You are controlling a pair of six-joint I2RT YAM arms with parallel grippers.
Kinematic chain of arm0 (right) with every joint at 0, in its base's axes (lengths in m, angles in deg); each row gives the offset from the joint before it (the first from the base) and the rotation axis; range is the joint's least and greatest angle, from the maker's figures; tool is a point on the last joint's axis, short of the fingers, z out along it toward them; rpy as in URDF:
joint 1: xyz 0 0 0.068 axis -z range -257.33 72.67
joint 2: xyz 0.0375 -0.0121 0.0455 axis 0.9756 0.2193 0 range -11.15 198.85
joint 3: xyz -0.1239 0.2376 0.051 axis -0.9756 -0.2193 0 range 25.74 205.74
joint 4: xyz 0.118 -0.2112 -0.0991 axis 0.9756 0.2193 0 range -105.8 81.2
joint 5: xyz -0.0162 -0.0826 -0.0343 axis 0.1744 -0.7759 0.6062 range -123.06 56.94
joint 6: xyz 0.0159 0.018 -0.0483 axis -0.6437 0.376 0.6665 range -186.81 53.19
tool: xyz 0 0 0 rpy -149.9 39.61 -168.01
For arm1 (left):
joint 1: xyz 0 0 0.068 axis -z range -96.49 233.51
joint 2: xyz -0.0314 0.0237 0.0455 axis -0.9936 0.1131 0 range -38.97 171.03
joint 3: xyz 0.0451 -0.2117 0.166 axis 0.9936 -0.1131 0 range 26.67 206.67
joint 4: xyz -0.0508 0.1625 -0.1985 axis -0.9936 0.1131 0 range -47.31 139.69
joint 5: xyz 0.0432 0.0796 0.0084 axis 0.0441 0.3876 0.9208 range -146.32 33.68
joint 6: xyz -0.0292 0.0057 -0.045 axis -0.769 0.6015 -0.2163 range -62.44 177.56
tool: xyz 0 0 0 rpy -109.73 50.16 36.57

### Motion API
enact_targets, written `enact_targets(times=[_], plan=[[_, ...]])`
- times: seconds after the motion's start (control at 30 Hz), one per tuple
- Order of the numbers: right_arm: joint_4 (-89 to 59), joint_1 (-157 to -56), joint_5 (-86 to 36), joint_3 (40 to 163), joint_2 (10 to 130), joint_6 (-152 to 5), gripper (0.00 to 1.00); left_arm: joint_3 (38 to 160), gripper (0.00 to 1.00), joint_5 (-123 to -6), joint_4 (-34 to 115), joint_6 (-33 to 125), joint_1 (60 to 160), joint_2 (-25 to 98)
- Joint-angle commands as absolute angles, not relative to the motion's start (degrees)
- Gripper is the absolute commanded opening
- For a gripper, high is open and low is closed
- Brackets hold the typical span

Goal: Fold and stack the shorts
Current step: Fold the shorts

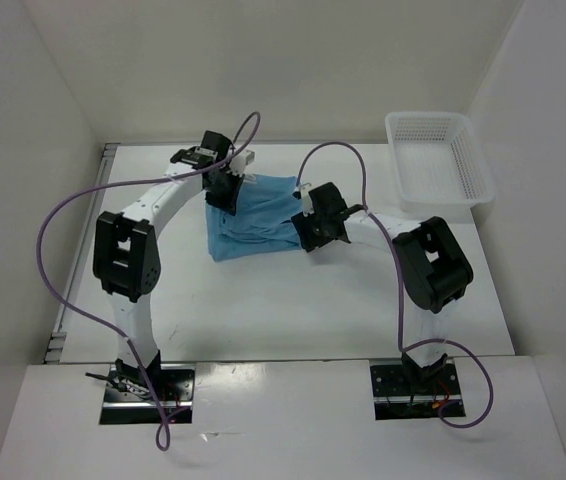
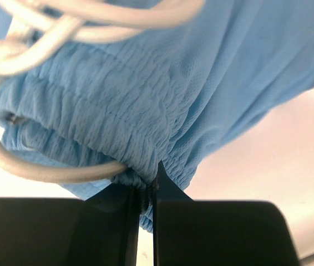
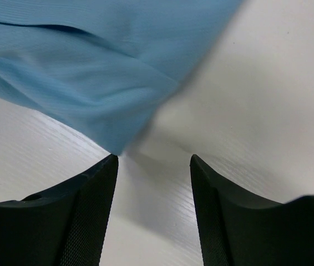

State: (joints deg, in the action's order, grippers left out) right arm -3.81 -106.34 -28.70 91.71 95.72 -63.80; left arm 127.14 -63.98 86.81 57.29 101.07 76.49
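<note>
- The right gripper (image 3: 154, 160) is seen released, its fingers parted over bare table (image 1: 293, 300) with nothing between them; a corner of the shorts (image 1: 258, 218) lies just ahead of them
- The shorts are found mid-table between the two grippers, rumpled and seemingly doubled over in part
- The left gripper (image 2: 148, 191) is clenched on the gathered waistband (image 2: 90, 111) at the far left edge of the shorts, beside the cord (image 2: 51, 172)
- The fold is judged under way but not flat; smoothing and stacking are left
- The basket (image 1: 395, 160) stands well apart at the far right
</note>
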Motion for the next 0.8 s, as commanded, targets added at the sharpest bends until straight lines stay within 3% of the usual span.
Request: enact_targets(times=[0.0, 0.17, 0.3, 0.33, 0.43, 0.57, 0.77], plan=[[-6.8, -106.6, -29.7, 93.8, 96.0, -63.2, 0.61, 122.3, 0.0, -66.1, 87.9, 57.6, 99.2, 71.6], [-4.8, -107.2, -29.1, 96.8, 96.0, -66.4, 0.64, 114.0, 0.1, -73.6, 84.4, 57.6, 93.1, 71.6], [-3.4, -110.0, -28.5, 98.2, 95.5, -66.4, 0.65, 111.6, 0.24, -75.4, 81.5, 57.6, 89.8, 73.4], [-2.2, -110.7, -28.5, 98.2, 95.5, -65.8, 0.65, 111.6, 0.34, -75.4, 80.8, 57.6, 89.8, 74.2], [-0.9, -113.1, -28.5, 98.2, 94.4, -64.6, 0.65, 112.3, 0.42, -74.1, 80.3, 57.6, 88.3, 74.8], [-0.3, -113.7, -28.5, 98.2, 93.9, -63.9, 0.65, 114.2, 0.66, -72.7, 80.9, 57.6, 87.7, 74.3], [0.7, -115.7, -27.1, 101.4, 95.7, -60.7, 0.69, 119.6, 0.81, -76.0, 87.2, 57.6, 87.7, 70.8]])
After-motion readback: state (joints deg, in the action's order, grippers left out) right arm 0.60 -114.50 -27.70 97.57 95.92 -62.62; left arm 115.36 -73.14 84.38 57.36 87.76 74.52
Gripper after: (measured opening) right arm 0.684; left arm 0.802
